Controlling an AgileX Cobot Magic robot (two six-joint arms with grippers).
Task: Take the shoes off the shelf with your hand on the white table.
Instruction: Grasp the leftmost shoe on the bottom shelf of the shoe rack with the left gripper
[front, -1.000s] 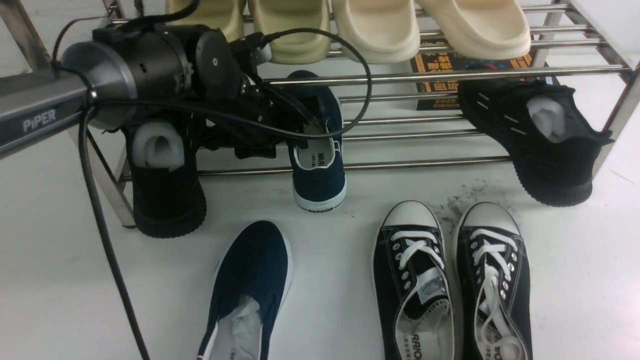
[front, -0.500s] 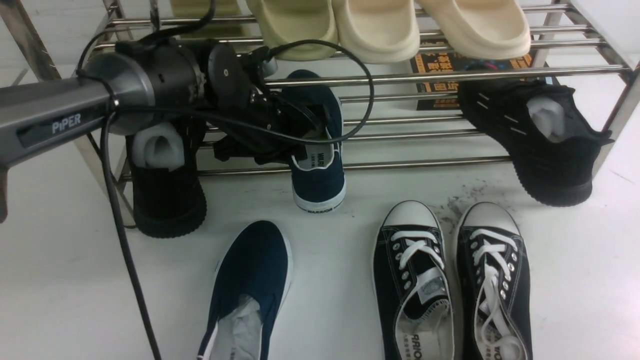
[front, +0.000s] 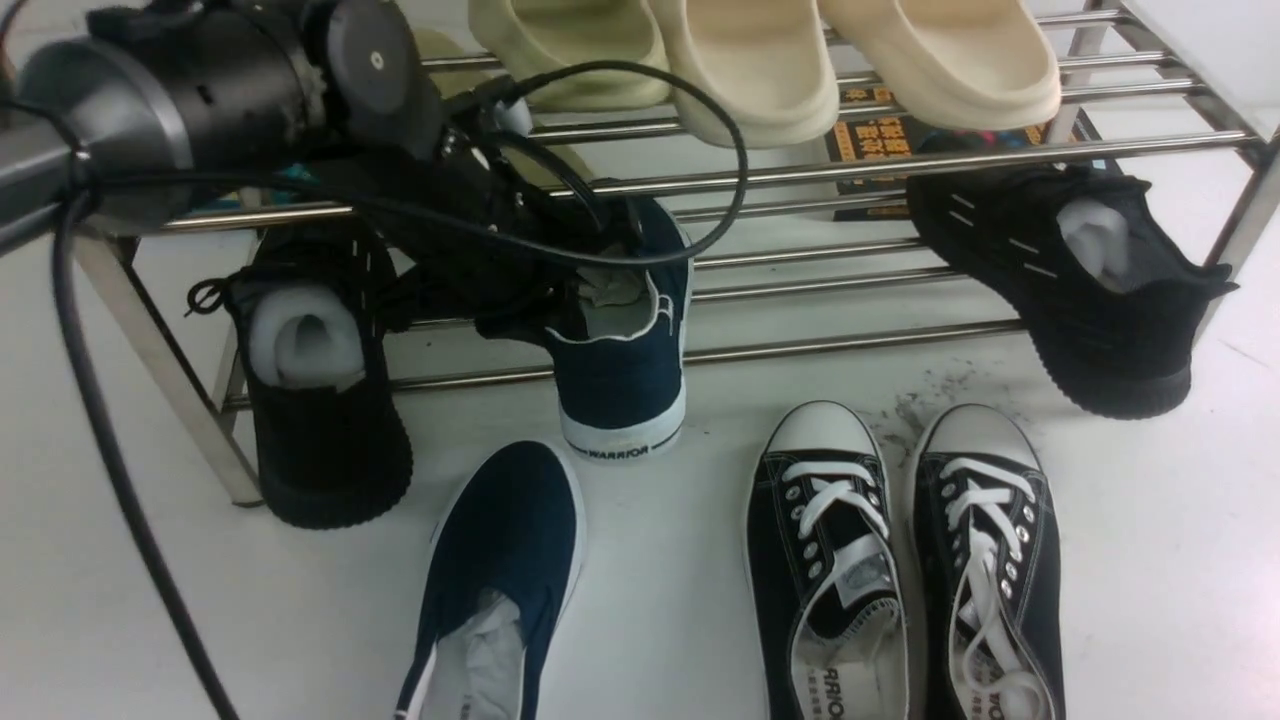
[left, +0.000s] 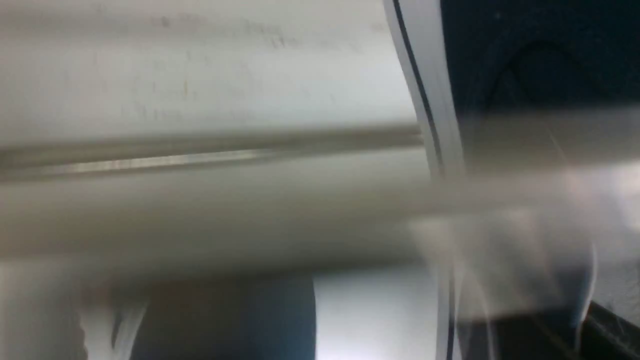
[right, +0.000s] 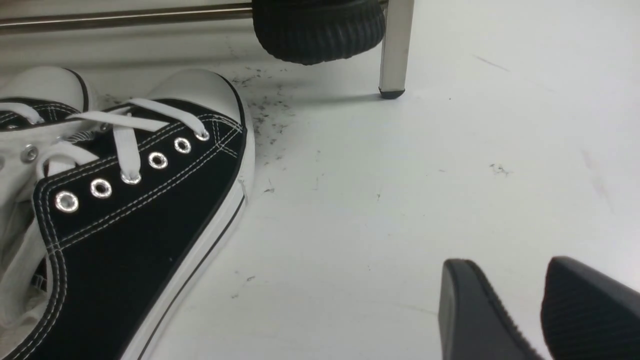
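Note:
One navy slip-on shoe stands heel-down at the front of the steel shelf, its "WARRIOR" sole facing me. My left gripper is at the shoe's opening, shut on its side wall, with black cables looping over it. The left wrist view is blurred; it shows the shoe's white sole and a shelf bar. The other navy shoe lies on the white table. My right gripper is open and empty, low over the table.
Two black lace-up sneakers lie on the table; one is close to the right gripper. Black knit sneakers lean on the lower tier. Cream slippers sit on top. A shelf leg stands ahead of the right gripper.
My left gripper has drawn the navy shoe forward and a little left. The arm has moved a little. The shelf and the shoes on it have shifted.

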